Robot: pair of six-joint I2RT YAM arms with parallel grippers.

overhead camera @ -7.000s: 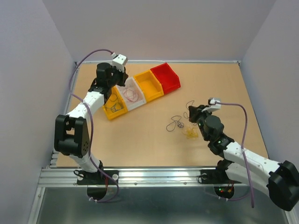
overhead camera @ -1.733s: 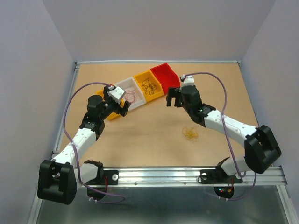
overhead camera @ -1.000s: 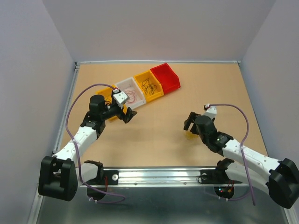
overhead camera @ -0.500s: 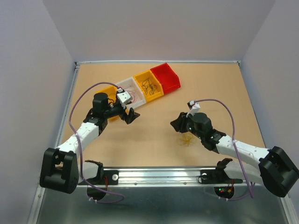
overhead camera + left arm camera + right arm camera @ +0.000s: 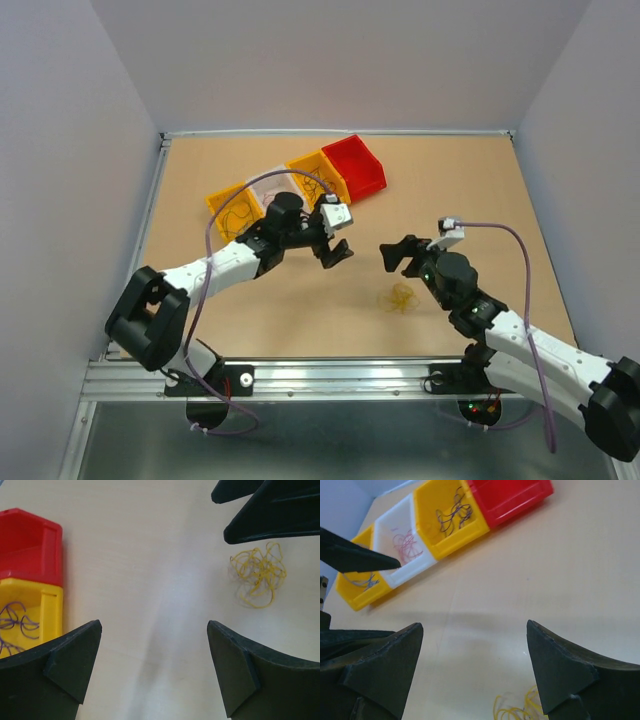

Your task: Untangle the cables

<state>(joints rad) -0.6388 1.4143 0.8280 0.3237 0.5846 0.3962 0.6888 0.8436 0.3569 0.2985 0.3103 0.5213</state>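
Note:
A small clump of yellow cables [image 5: 400,297] lies loose on the tan table [image 5: 480,200], also seen in the left wrist view [image 5: 257,575] and at the bottom edge of the right wrist view [image 5: 515,711]. My left gripper [image 5: 335,252] [image 5: 152,630] hovers open and empty to the left of the clump. My right gripper [image 5: 398,253] [image 5: 474,627] is open and empty just beyond the clump, its fingers [image 5: 270,515] showing above the clump in the left wrist view. Nothing touches the clump.
A row of bins stands at the back left: a red bin [image 5: 510,495], a yellow bin [image 5: 432,500] holding dark wires [image 5: 451,511], a white bin [image 5: 385,525] holding pink wires [image 5: 406,544], and another yellow bin [image 5: 235,208]. The two grippers are close together.
My left arm has swung right from the bins towards the table's middle. My right gripper has opened. The clump stays on the table.

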